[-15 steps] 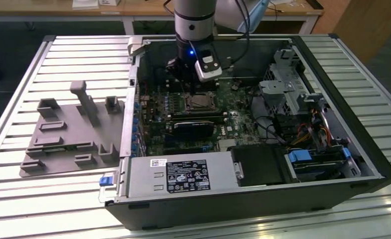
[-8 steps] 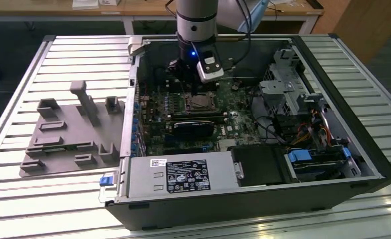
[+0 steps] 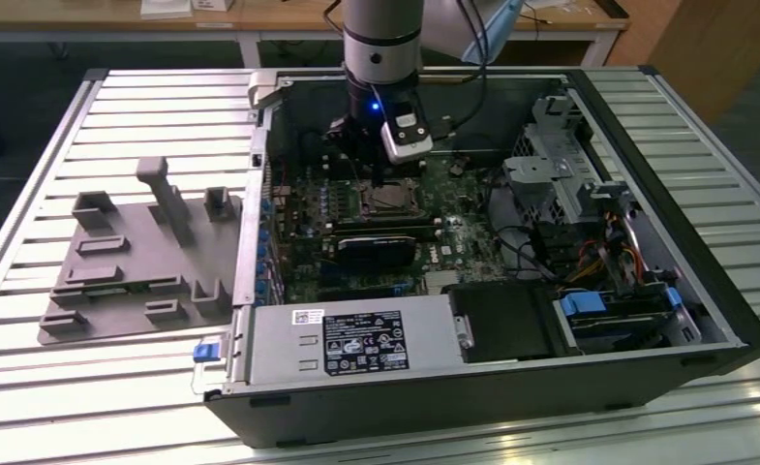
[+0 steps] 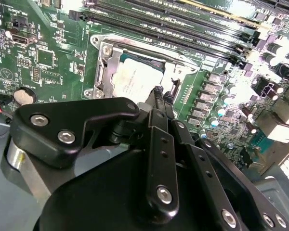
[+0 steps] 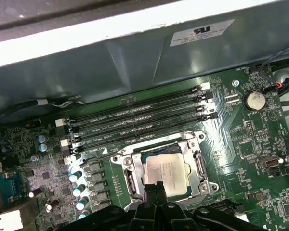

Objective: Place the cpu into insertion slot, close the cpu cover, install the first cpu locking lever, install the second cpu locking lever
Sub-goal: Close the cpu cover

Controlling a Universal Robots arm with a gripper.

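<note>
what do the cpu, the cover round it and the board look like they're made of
The cpu: pale grey metal top, matte with a soft sheen, probably plated. The cpu cover: thin stamped sheet metal, bright silver, glinting along its edges. The motherboard: glossy green circuit board, likely fibreglass laminate, though the look alone leaves that open.

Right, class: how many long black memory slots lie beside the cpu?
4 memory slots, parallel in the first wrist view: one nearest the case wall, two between, one nearest the cpu.
</note>
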